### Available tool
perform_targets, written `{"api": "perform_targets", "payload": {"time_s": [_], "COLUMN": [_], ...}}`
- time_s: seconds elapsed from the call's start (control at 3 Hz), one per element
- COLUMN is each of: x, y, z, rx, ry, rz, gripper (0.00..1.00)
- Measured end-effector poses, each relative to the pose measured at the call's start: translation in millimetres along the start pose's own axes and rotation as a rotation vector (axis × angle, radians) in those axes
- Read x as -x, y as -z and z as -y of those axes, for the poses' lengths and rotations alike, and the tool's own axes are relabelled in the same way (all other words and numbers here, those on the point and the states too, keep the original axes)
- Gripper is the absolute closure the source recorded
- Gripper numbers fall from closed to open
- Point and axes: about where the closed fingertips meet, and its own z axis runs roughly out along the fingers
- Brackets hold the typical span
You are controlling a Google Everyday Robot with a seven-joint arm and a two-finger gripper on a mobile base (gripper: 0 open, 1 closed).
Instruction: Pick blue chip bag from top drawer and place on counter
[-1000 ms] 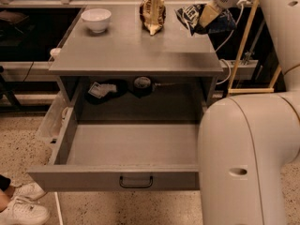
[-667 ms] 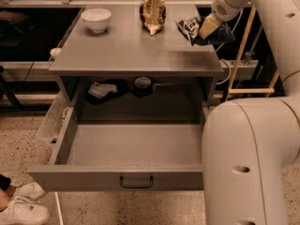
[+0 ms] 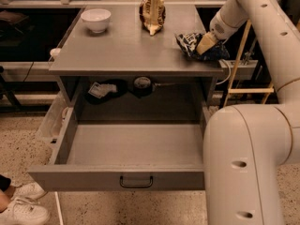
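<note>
The gripper (image 3: 205,44) sits at the right front corner of the worktop (image 3: 126,50), fingers opening on the blue chip bag (image 3: 187,41), which seems lowered onto that corner for release. Below the worktop, the top drawer (image 3: 136,146) hangs open without it.

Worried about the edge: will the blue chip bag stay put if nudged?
The blue chip bag looks crumpled: probably floppy, light, unlikely to roll. The gripper is on it at the counter edge; a nudge might drop it.
</note>
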Motion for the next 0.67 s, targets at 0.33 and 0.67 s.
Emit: {"api": "perform_targets", "payload": {"time_s": [0.33, 0.67], "x": [0.0, 0.0], "y": [-0.1, -0.1], "z": [0.0, 0.0], "rx": [0.000, 0.000], "ry": [0.000, 0.000], "rz": [0.000, 0.000], "gripper": [0.59, 0.36]}}
